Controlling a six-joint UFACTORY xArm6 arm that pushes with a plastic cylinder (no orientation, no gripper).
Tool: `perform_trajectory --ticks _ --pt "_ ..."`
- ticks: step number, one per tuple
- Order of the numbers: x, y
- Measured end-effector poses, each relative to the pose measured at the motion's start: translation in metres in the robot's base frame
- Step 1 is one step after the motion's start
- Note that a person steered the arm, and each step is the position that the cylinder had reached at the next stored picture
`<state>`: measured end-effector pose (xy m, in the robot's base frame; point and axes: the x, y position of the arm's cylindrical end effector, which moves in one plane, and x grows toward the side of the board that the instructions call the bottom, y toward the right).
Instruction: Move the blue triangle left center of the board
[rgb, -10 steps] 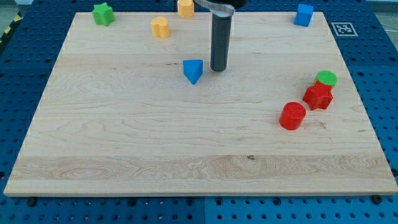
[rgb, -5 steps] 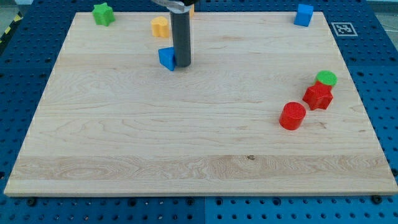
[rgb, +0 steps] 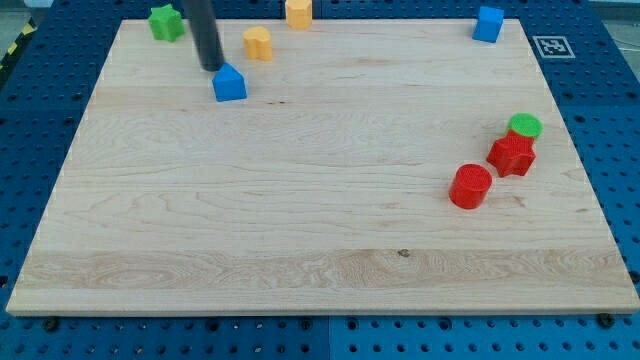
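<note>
My tip (rgb: 211, 68), a bare rod with nothing to pinch, sits just far-left of the blue triangle (rgb: 229, 84), placed to drive it nearer toward left center of the board (rgb: 320, 230).

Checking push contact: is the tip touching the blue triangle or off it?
Cannot tell for sure: my tip sits just up-left of the blue triangle, nearly adjacent.
</note>
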<state>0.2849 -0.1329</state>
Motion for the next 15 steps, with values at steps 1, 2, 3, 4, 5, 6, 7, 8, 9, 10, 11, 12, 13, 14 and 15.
perform_trajectory --ticks 1,2,3,4,5,6,7,8,9,10,11,12,13,14,15 --pt "-0.003 0.057" --pt "0.02 0.05" --pt "0.031 0.018" --pt "0.039 -0.014" --pt "0.052 -0.026" --pt "0.058 -0.005" --pt "0.066 0.022" --pt "0.072 0.013" --pt "0.075 -0.028" --pt "0.079 -0.063" --pt "0.087 -0.088" --pt "0.089 -0.069" --pt "0.063 -0.034" --pt "0.039 -0.089" --pt "0.042 -0.172"
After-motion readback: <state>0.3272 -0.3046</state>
